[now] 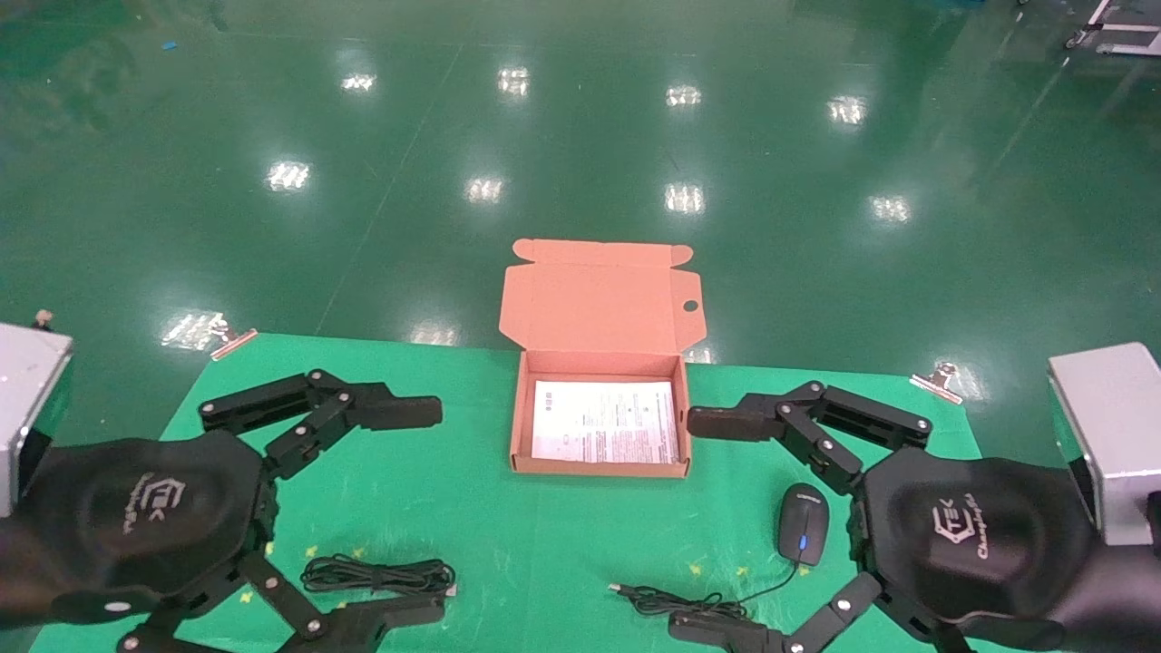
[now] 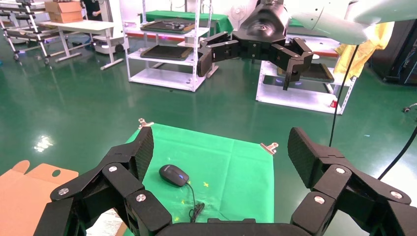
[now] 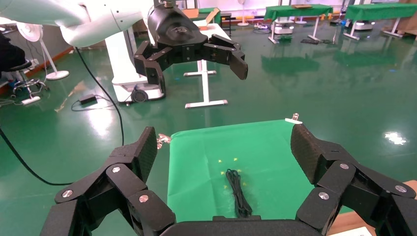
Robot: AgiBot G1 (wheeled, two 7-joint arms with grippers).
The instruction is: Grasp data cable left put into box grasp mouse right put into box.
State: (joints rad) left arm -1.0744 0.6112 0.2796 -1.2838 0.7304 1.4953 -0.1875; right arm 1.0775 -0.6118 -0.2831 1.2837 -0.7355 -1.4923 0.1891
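The tan-orange box (image 1: 590, 304) lies open at the table's middle back, lid flap up, with a white leaflet (image 1: 606, 422) inside. The data cable (image 1: 376, 574), a flat black bundle, lies at the front left; it also shows in the right wrist view (image 3: 238, 194). The black mouse (image 1: 803, 523) with a blue-lit wheel lies at the right, its cord (image 1: 671, 599) trailing to the front; it also shows in the left wrist view (image 2: 174, 175). My left gripper (image 1: 426, 512) is open and empty, above the cable. My right gripper (image 1: 703, 524) is open and empty, with the mouse showing between its fingers.
A green cloth (image 1: 508, 526) covers the table, held by metal clips (image 1: 231, 340) at the back corners. Grey metal parts of my arms show at the left edge (image 1: 27, 390) and right edge (image 1: 1107, 426). Glossy green floor lies beyond the table.
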